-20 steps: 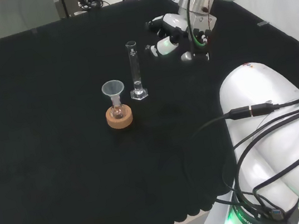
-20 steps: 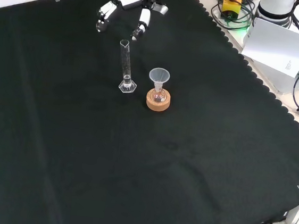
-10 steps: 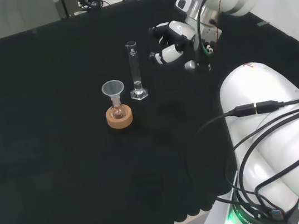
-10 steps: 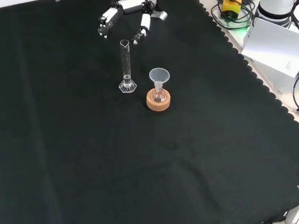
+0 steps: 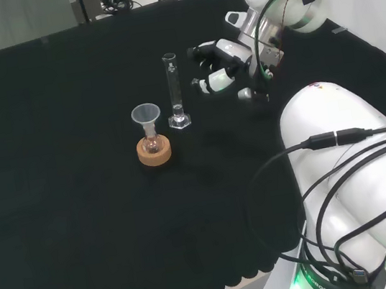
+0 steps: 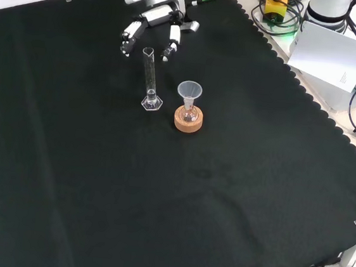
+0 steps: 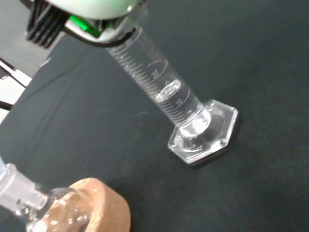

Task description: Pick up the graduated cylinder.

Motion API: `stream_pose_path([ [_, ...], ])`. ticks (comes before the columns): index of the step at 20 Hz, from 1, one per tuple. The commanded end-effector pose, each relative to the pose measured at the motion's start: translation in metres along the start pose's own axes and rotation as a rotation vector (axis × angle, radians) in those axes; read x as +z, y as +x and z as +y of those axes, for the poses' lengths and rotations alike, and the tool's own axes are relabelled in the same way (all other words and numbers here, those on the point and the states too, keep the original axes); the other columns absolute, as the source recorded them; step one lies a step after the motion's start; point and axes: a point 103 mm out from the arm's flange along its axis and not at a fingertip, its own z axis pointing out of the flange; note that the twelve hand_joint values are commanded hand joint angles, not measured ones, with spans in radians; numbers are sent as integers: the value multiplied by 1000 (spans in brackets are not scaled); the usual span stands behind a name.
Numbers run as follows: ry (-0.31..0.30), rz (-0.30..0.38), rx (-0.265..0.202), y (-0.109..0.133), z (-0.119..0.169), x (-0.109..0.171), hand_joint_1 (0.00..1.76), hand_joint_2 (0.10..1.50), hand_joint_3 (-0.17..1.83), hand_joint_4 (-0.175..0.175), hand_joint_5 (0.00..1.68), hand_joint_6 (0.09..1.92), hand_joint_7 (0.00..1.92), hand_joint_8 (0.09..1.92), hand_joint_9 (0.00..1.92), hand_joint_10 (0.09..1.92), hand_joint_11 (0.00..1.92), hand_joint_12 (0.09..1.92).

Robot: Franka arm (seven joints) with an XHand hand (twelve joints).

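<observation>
As I see it, hand (image 5: 218, 61) hovers beside upright graduated cylinder (image 5: 173, 89), fingers (image 6: 172, 47) spread, holding nothing.

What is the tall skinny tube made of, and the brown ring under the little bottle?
The graduated cylinder looks like clear glass or plastic, I can't tell which: you see the cloth through it, and its hexagonal foot shines. The ring looks like cork: tan, dull and grainy. It is a stand for the small flask.
</observation>
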Motion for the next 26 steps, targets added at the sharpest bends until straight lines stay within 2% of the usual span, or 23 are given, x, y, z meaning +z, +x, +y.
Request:
stream_pose_path([
  [1,2,69,-42,1,3,21,930,556,612,-45,531,88,346,683,525,574,344,1316],
  [6,-15,118,-58,4,7,35,935,553,613,-46,530,90,361,692,560,591,339,1322],
  [10,-49,188,-81,6,13,43,952,549,614,-52,541,98,402,705,602,602,352,1330],
  [14,-38,233,-104,9,21,51,973,546,622,-58,548,112,429,700,636,587,374,1317],
  [19,-55,258,-122,13,29,56,991,550,626,-58,548,118,418,692,610,572,359,1312],
  [26,-113,322,-132,19,34,63,1008,549,628,-53,569,134,429,695,611,574,349,1316],
])
